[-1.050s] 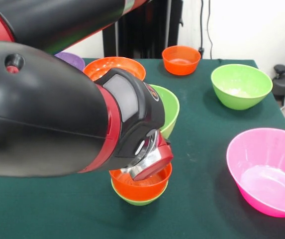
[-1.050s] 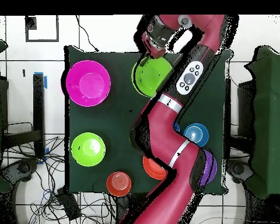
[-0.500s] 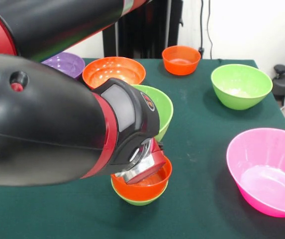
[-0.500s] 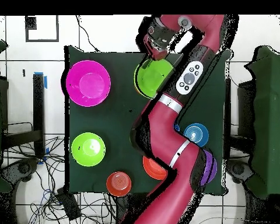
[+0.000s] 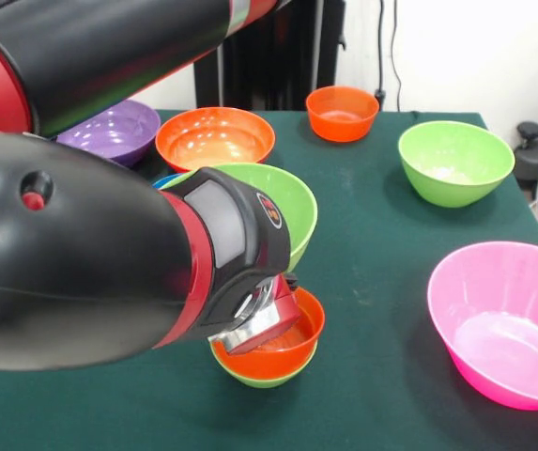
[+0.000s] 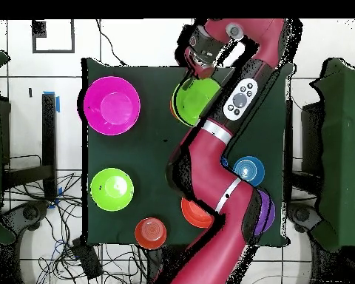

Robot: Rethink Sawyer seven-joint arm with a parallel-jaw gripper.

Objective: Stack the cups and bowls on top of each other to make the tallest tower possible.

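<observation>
Jaws are closed on the large lime bowl. Large lime bowl (image 5: 278,202) hangs tilted above the orange bowl (image 5: 278,348). Level and centre it before release.

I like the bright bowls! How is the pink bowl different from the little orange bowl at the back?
The pink bowl is much wider than the orange bowl. The pink bowl sits at the near right part of the table in the front view, while the orange bowl sits at the far edge. The colours differ too: pink against orange. Both are glossy, round, upright and empty, and each stands alone on the green cloth.
</observation>
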